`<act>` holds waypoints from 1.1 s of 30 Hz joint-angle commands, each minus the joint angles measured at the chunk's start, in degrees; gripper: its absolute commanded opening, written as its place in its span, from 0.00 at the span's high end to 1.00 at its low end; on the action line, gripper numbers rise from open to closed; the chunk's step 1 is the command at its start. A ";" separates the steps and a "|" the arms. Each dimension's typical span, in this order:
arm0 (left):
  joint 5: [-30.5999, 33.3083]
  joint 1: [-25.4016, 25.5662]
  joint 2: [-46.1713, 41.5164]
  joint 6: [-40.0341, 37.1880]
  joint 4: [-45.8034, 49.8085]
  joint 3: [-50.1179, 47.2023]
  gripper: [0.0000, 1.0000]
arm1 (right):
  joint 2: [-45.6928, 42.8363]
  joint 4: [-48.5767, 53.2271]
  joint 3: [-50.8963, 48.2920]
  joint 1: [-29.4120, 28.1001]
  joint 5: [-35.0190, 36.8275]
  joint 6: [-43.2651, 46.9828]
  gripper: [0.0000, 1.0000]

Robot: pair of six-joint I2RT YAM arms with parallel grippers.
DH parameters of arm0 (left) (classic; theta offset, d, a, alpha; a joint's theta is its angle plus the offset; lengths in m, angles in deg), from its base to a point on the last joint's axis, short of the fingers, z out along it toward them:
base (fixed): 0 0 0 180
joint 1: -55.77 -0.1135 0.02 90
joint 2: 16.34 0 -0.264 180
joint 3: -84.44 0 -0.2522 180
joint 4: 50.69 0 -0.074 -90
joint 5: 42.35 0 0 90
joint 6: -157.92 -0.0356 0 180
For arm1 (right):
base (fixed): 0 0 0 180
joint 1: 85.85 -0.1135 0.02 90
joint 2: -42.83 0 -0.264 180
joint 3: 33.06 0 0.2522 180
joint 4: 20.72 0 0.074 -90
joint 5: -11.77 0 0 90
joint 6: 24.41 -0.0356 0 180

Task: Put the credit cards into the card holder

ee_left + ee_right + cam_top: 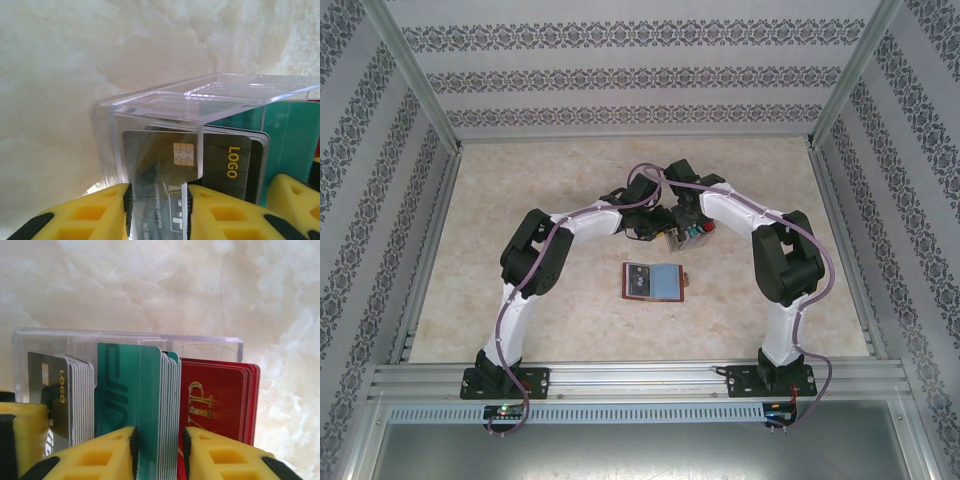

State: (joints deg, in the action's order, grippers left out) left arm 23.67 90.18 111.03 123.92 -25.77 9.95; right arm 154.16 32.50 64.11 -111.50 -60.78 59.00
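The credit cards stand in three stacks in a clear plastic tray [125,337]: dark grey [220,165], teal [120,390] and red [220,405]. My right gripper [159,450] has its jaws around the teal stack, still part open. My left gripper [158,210] is closed on a clear wall section of the tray [160,107], and the dark grey card with a chip lies behind it. One left finger [22,435] is beside the grey stack. From above, both grippers meet at the tray [682,240]. The reddish-brown card holder [655,282] lies open, nearer the arm bases.
The marble-patterned table [520,210] is fenced by aluminium rails and patterned walls [620,80]. Both arms arch inward over the table's middle, with purple cables looped along them. The card holder is a short way in front of the tray.
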 commanded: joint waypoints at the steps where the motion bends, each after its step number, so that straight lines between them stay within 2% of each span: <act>1: 1.51 -0.42 -0.09 -0.11 3.09 -2.30 0.66 | 0.48 1.15 0.69 0.25 5.13 1.11 0.71; 23: 1.26 -0.40 -0.54 0.24 2.14 -2.71 0.67 | -2.58 0.34 -0.19 0.60 3.03 1.19 0.73; 33: 1.27 -0.40 -0.50 0.15 2.38 -2.41 0.68 | -2.61 0.19 -0.45 0.86 1.86 1.01 0.85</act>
State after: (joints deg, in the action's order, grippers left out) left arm 23.67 90.18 110.66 123.92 -27.36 8.90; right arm 153.11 32.07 64.11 -111.50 -60.54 59.85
